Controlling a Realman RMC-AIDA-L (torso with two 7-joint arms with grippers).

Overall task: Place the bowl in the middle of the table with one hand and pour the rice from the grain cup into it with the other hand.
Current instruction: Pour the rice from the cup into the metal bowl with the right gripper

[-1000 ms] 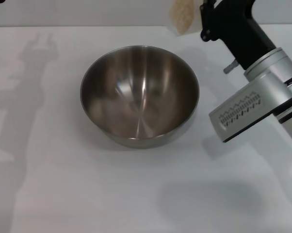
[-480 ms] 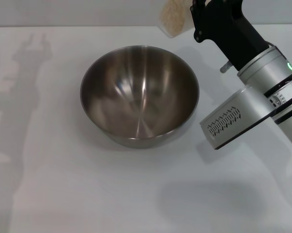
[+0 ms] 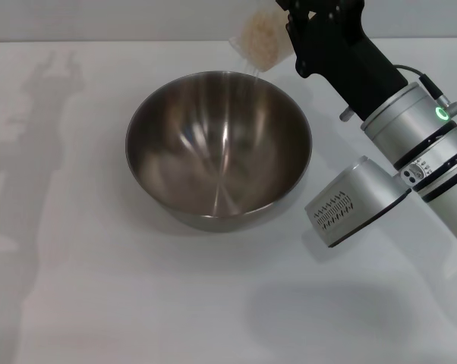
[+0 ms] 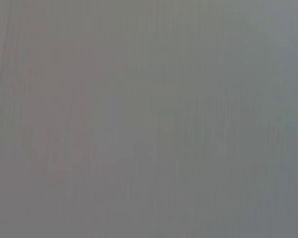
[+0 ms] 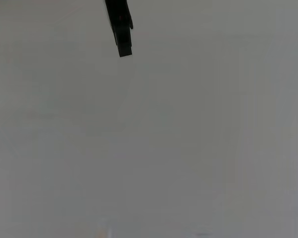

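Holding the grain cup (image 3: 260,39) tilted above the far rim of the bowl (image 3: 219,148), the right gripper (image 3: 300,23) sits at the top edge of the head view, where the frame cuts it off. Its fingers are closed on the cup's side, though the exact grip is hard to make out because the cup's top and handle run out of view. One cup shows, clear plastic, with one heap of rice (image 3: 257,34) banked toward its lower lip. A thin pale streak seems to fall from the lip to the bowl's far edge, too faint to be sure of.

One bowl stands upright near the middle of the table (image 3: 99,303), with no grain heap visible inside it. The left gripper does not appear in any view; the left wrist view shows only a flat grey field. The right wrist view shows pale surface and one dark finger (image 5: 120,27) jutting in from the edge.
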